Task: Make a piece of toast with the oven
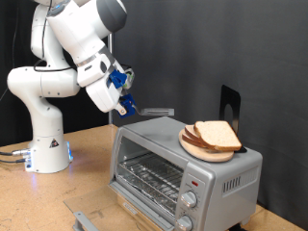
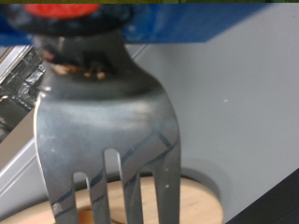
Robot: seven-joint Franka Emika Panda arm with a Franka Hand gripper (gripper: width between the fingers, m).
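black backdrop [image 1: 260, 48], wooden tabletop [image 1: 87, 183], even light

The exterior view is evenly and brightly lit against a black backdrop; soft highlights are seen on the white arm [image 1: 67, 58] and a dull sheen on the oven [image 1: 183, 159] top; only faint shadows are cast on the desk [image 1: 82, 178]; the picture is small and slightly soft. The wrist view is filled by a slotted spatula [image 2: 112, 131], blurred by closeness, with streaked reflections on its metal; the wooden plate [image 2: 187, 201] beneath is likewise out of focus.
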